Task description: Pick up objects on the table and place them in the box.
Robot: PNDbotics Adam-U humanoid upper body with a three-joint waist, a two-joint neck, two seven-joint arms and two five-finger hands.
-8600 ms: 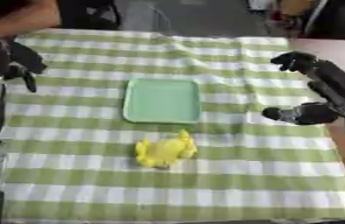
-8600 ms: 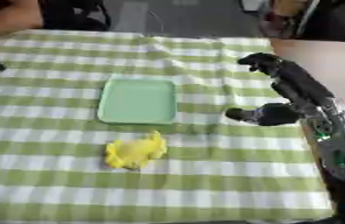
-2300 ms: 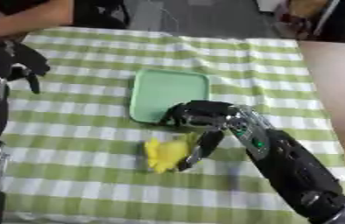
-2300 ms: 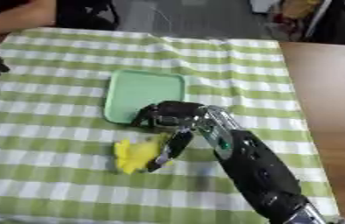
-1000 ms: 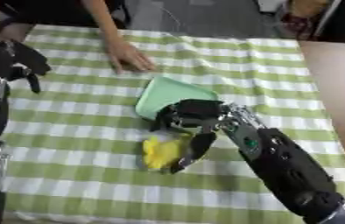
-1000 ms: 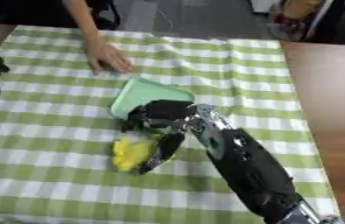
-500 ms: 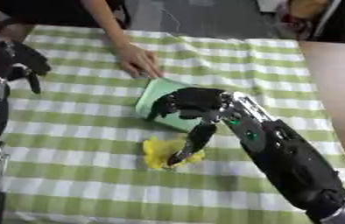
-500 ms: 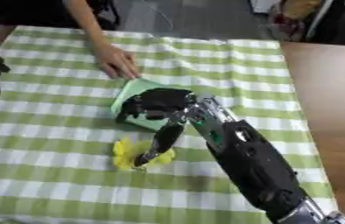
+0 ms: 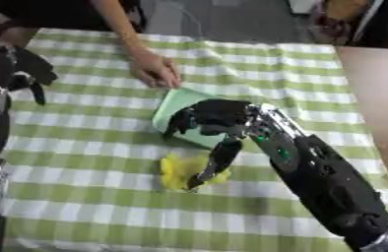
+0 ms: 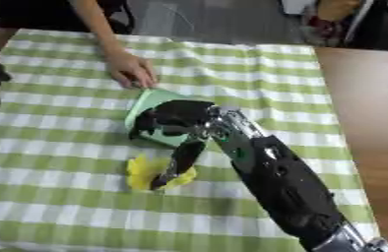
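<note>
**Ana:** Left eye view first, nearest things: what lies closest on the green-and-white checked tablecloth (image 9: 77, 197)?

**Ben:** The yellow object (image 9: 178, 172), a soft-looking lump lying flat on the cloth, just in front of the green tray (image 9: 173, 106). One long dark finger of the right hand (image 9: 210, 118) reaches down onto it, its tip touching the lump's right part.

**Ana:** And the rest of that hand?

**Ben:** It hangs over the near half of the tray, its black arm coming in from the lower right corner. The other fingers are curled downward and close together. They close on nothing that can be made out; only the extended finger meets the yellow object.

**Ana:** Is the tray flat?

**Ben:** It seems flat, though the hand hides much of it.

**Ana:** What sits behind it?

**Ben:** A person's bare hand (image 10: 130, 70) rests on the cloth at the tray's far left corner, touching or almost touching its edge. The forearm runs up to the far side of the table.

**Ana:** The left hand (image 9: 18, 69)?

**Ben:** At the left edge, well apart from tray and yellow object, dark fingers bent downward and holding nothing.
</note>
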